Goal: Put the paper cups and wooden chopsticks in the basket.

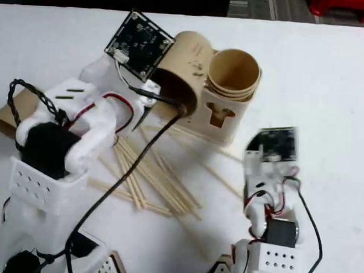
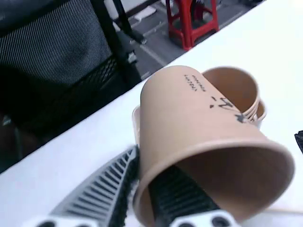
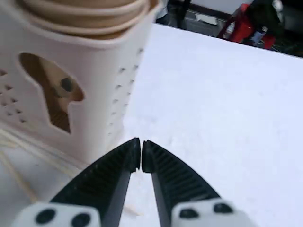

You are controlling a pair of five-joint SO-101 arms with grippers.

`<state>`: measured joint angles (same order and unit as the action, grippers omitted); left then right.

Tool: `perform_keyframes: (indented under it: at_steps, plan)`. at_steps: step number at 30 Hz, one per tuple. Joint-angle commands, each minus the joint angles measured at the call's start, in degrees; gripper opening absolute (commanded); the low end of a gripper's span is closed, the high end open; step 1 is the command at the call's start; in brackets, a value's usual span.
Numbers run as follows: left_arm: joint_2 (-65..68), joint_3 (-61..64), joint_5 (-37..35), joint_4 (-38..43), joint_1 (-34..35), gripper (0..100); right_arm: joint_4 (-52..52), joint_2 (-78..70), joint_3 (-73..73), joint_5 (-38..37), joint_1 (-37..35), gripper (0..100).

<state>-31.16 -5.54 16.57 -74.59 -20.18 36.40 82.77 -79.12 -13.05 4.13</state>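
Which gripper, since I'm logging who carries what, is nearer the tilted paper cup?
Left. The left gripper holds the tilted paper cup by its wall, one finger inside, one outside. The right gripper is shut, apart from it, beside the basket.

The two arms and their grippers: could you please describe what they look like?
Both the left arm and the right arm are white plastic shells with rows of small holes, black motors, and black and red cables. Each wrist carries a dark square camera board. The left gripper and right gripper have black ribbed fingers on white bases.
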Motion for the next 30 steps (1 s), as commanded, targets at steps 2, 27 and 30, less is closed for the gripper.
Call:
perform_keyframes:
  at_steps: [2, 27, 30]
  plan:
    - [1.0, -3.2, -1.5, 4.2, -5.2, 2, -3.0, 0.7, 0.4, 2.6, 3.3, 2.4]
    - [38.4, -39.6, -5.1, -5.4, -6.6, 20, -3.1, 0.7, 0.4, 2.2, 1.7, 2.5]
    - [41.5, -43.6, -5.1, -3.5, -5.6, 20, -3.1, 0.7, 0.4, 2.1, 1.5, 2.5]
